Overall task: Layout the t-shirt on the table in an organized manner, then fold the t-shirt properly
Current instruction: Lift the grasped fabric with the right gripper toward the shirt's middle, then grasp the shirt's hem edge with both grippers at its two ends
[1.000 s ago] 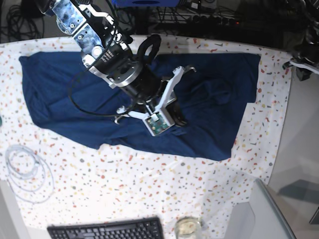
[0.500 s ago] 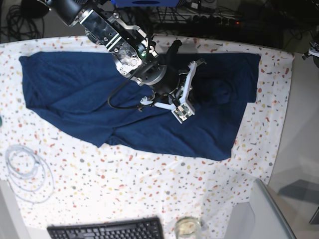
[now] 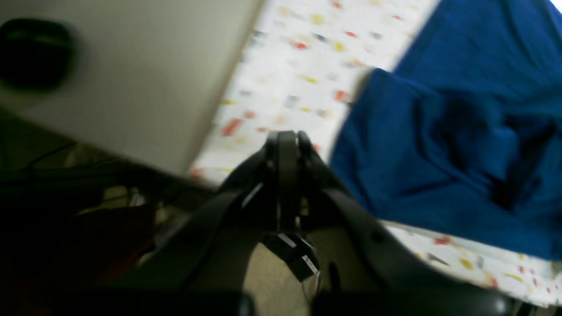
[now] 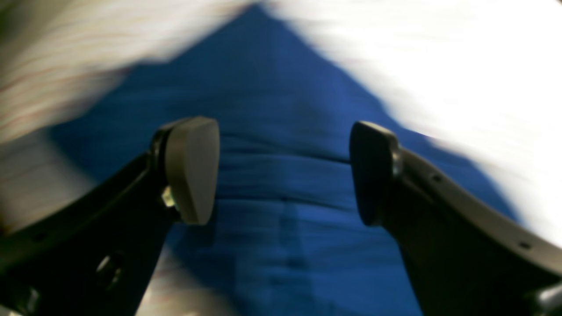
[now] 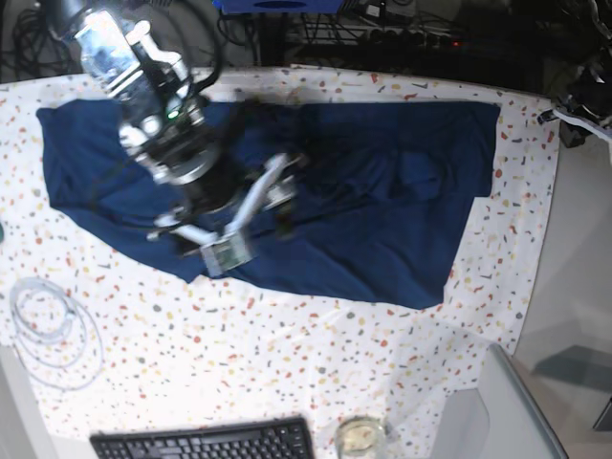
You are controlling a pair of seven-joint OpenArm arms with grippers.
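The navy t-shirt (image 5: 382, 191) lies spread across the back of the table (image 5: 287, 363), creased, with its lower edge running slanted. My right gripper (image 4: 283, 173) hovers open over the shirt's left half, nothing between its pads (image 4: 193, 171); the picture is smeared by motion. The base view shows that same gripper (image 5: 285, 191) above the cloth's middle-left. My left gripper (image 3: 285, 140) is shut and empty, off the table's right edge near the shirt's corner (image 3: 439, 131). Only a bit of that arm (image 5: 585, 103) shows in the base view.
A black keyboard (image 5: 206, 442) and a small glass (image 5: 360, 435) sit at the front edge. A coil of white cable (image 5: 48, 330) lies at the left. A grey panel (image 5: 497, 411) stands at the front right corner. Dark cables run behind the table.
My right gripper has opened and let go of the fabric, and its arm has swung left and toward the front. The shirt has settled flat. The left arm stays at the right edge.
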